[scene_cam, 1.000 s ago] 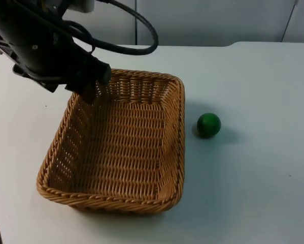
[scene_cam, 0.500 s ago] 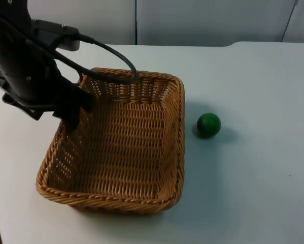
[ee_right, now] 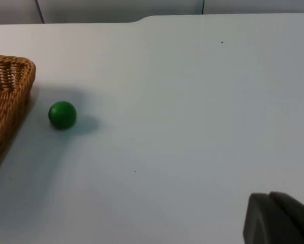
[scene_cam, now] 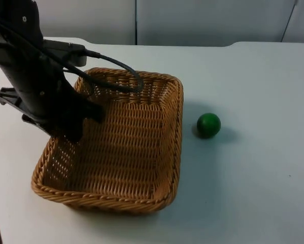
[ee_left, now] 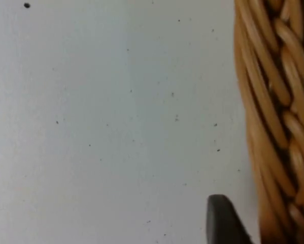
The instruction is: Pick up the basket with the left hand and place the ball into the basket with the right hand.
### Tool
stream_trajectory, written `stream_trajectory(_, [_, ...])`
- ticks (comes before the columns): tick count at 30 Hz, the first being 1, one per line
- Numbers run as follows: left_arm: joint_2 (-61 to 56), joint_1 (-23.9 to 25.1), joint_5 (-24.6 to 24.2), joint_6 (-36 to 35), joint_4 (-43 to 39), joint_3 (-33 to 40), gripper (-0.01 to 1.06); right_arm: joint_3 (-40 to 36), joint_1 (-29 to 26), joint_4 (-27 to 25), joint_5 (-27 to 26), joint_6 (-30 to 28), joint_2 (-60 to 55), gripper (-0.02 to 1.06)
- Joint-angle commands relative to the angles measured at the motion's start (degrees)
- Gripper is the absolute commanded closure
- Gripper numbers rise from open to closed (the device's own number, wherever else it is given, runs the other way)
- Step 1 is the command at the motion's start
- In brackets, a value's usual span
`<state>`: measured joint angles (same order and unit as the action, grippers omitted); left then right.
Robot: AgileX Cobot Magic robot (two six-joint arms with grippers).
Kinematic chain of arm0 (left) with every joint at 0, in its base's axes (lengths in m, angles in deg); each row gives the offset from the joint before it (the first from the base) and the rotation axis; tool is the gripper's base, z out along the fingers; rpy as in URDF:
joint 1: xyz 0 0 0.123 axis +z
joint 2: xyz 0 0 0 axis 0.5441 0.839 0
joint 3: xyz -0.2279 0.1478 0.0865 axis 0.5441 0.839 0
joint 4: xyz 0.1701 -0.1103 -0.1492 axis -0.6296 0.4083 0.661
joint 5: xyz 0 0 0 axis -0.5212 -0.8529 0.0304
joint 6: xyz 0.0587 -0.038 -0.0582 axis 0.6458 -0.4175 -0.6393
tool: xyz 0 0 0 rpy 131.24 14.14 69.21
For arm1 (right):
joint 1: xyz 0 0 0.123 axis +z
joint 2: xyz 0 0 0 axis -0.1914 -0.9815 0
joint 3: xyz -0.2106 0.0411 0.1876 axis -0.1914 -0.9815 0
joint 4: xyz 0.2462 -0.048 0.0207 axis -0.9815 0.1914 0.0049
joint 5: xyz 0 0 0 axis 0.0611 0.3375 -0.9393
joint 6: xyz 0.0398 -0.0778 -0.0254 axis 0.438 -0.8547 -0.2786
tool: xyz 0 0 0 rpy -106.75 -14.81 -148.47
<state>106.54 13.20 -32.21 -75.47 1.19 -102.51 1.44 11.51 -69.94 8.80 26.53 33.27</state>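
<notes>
The woven wicker basket (scene_cam: 122, 147) lies on the white table, left of centre. My left gripper (scene_cam: 70, 131) has come down on the basket's left rim (ee_left: 266, 117). It is open: one black fingertip (ee_left: 224, 223) stands just outside the rim with a thin strip of table between them, and the other is hidden. The green ball (scene_cam: 208, 125) rests on the table a short way right of the basket, also seen as the ball (ee_right: 62, 114) beside the basket's corner (ee_right: 9, 76). My right gripper (ee_right: 279, 219) waits well to the right of the ball, over bare table.
The grey partition wall (scene_cam: 192, 20) closes off the far edge of the table. White table top (scene_cam: 258, 168) stretches right of and in front of the ball.
My left arm has come down almost straight to the basket's left rim. The basket has shifted slightly left. The ball has stayed put.
</notes>
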Motion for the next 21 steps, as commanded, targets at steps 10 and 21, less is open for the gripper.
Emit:
stream_trajectory(10, [1.1,0.2,0.6,-2.7,-0.7,0.1,1.05,-0.3,-0.5,0.0,-0.5,0.0,0.1,1.05])
stream_trajectory(21, [-7.4,3.7,-3.0,-3.2,4.1,0.1,1.05,-0.3,-0.5,0.0,-0.5,0.0,0.1,1.05])
